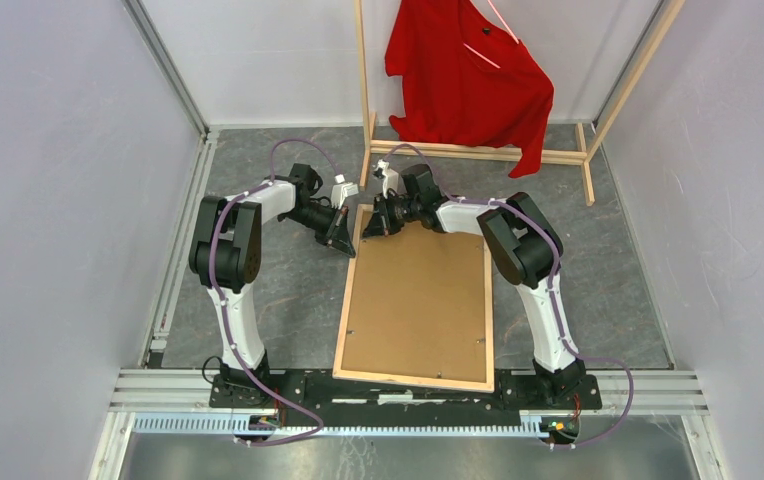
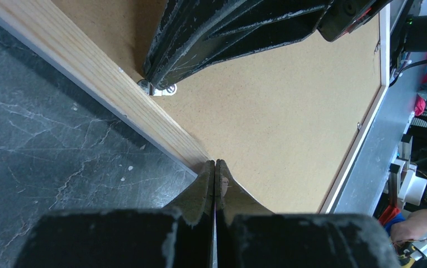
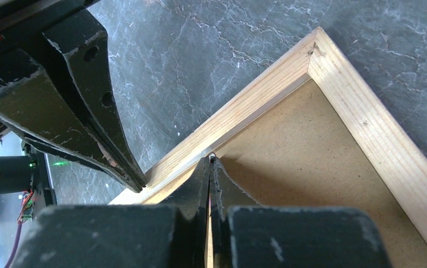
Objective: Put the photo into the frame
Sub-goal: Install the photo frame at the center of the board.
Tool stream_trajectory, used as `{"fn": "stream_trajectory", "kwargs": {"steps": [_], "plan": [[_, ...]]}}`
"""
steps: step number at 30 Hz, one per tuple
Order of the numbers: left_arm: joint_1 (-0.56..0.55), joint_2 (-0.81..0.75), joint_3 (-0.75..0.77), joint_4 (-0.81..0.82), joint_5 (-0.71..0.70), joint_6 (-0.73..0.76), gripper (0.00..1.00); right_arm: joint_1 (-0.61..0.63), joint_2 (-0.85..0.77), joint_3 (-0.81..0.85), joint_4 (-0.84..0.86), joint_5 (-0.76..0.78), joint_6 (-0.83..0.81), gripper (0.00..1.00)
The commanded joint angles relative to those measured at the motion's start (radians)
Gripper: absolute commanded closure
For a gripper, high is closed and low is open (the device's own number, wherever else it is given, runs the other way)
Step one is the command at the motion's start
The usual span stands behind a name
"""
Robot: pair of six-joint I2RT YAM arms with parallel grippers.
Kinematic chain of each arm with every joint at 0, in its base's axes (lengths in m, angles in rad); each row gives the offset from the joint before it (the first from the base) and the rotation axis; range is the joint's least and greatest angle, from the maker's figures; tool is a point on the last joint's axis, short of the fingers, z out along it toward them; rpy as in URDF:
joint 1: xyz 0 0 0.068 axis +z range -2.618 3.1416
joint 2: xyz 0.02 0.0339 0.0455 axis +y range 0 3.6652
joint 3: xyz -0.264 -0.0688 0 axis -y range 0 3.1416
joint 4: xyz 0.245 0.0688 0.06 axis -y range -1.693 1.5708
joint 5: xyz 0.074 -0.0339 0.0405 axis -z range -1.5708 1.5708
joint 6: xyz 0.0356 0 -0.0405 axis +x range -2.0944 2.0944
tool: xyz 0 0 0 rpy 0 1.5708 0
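Note:
The frame [image 1: 346, 300] lies back side up on the table, its bare-wood rails around a plain brown backing board [image 1: 418, 300]. The photo is not in view. My left gripper [image 1: 341, 240] is shut, its tips [image 2: 215, 163] resting on the frame's left rail [image 2: 88, 72] near the far left corner. My right gripper [image 1: 371, 228] is shut, its tips [image 3: 210, 159] at the inner edge of that same rail [image 3: 239, 117], on the board [image 3: 312, 167], touching a small metal tab [image 2: 161, 89]. The two grippers are close together, tips a few centimetres apart.
A tall wooden clothes rack [image 1: 478, 152] with a red shirt [image 1: 468, 80] stands at the back, just beyond the frame's far edge. Grey walls close in left and right. A metal rail [image 1: 408, 400] runs along the near edge by the arm bases.

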Motion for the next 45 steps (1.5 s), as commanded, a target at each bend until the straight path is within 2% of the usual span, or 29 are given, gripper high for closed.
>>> {"fn": "stream_trajectory", "kwargs": {"steps": [1, 12, 13, 15, 19, 20, 24, 28, 34, 45], "plan": [[-0.005, 0.060, -0.015, 0.047, -0.110, 0.074, 0.98, 0.056, 0.048, 0.009, -0.007, -0.079, 0.007, 1.00], [-0.005, 0.052, -0.027, 0.047, -0.111, 0.080, 0.98, 0.049, 0.028, 0.008, -0.012, -0.111, -0.001, 1.00], [-0.005, 0.050, -0.022, 0.036, -0.107, 0.084, 0.98, 0.042, 0.012, 0.018, -0.012, -0.096, 0.006, 0.97], [-0.002, 0.044, -0.004, 0.004, -0.096, 0.091, 0.98, 0.021, -0.039, 0.029, -0.004, -0.039, 0.014, 0.76], [0.023, 0.021, 0.041, -0.031, -0.061, 0.084, 0.97, -0.023, -0.154, 0.002, 0.009, 0.111, 0.036, 0.48], [0.027, 0.018, 0.051, -0.032, -0.064, 0.081, 0.96, -0.032, -0.182, -0.024, 0.012, 0.150, 0.042, 0.43], [0.033, 0.027, 0.071, -0.033, -0.069, 0.072, 0.93, -0.066, -0.295, -0.170, 0.039, 0.286, 0.074, 0.38], [0.034, 0.042, 0.062, -0.033, -0.067, 0.080, 0.93, -0.097, -0.358, -0.297, 0.036, 0.369, 0.108, 0.39], [0.033, 0.045, 0.038, -0.023, -0.058, 0.080, 0.93, -0.105, -0.352, -0.392, 0.103, 0.342, 0.154, 0.41], [0.027, 0.039, 0.016, -0.023, -0.047, 0.083, 0.96, -0.106, -0.242, -0.300, 0.122, 0.333, 0.201, 0.50]]}}
